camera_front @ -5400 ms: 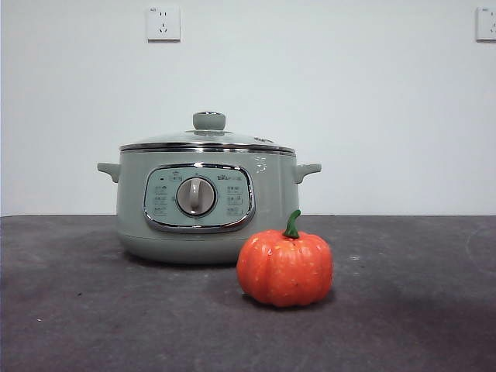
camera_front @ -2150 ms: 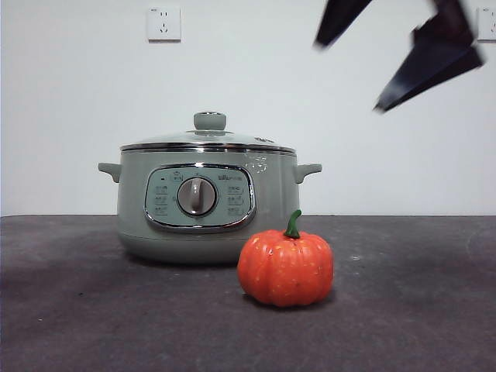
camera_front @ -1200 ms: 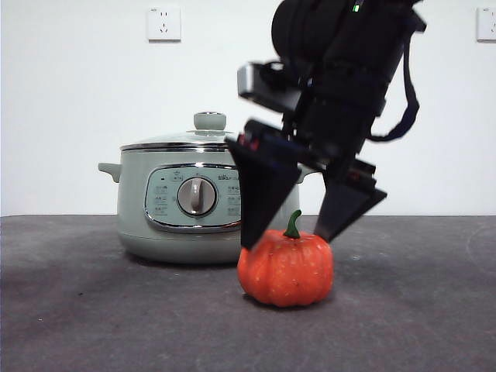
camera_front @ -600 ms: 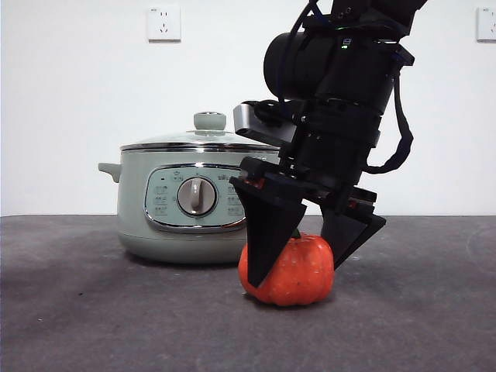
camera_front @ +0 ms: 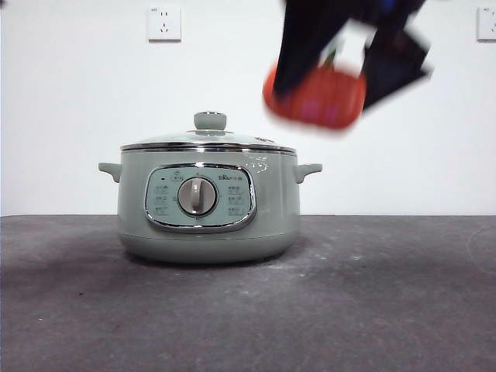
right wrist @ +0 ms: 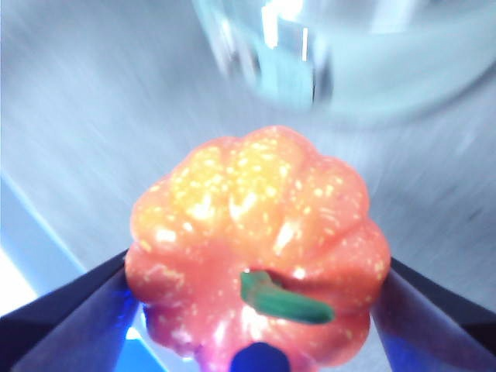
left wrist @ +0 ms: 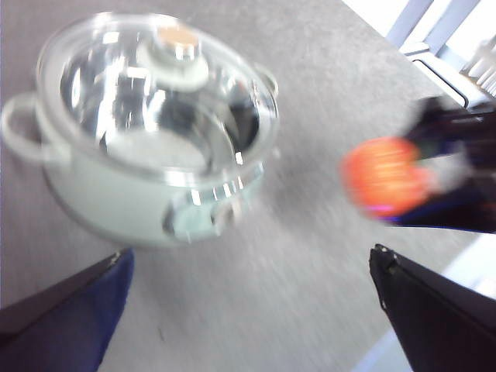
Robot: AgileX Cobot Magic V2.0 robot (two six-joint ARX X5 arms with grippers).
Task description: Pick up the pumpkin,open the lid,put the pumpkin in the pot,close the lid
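Observation:
My right gripper [camera_front: 341, 66] is shut on the orange pumpkin [camera_front: 316, 97] and holds it high in the air, above and to the right of the pot; the picture is blurred there. In the right wrist view the pumpkin [right wrist: 260, 248] fills the space between the two jaws, green stem toward the camera. The sage-green pot [camera_front: 208, 203] stands on the table with the glass lid [camera_front: 208, 139] on it. My left gripper [left wrist: 248, 310] is open and empty above the table, with the pot [left wrist: 116, 186], the lid [left wrist: 155, 85] and the held pumpkin [left wrist: 385, 177] in its view.
The dark grey table [camera_front: 372, 310] stretches in front of the pot. A white wall with two sockets [camera_front: 163, 23] stands behind. The table's edge and pale framing [left wrist: 434, 31] show in the left wrist view.
The right gripper closed on the pumpkin on the table and lifted it up, to a spot above and right of the pot. The pot and lid have not moved.

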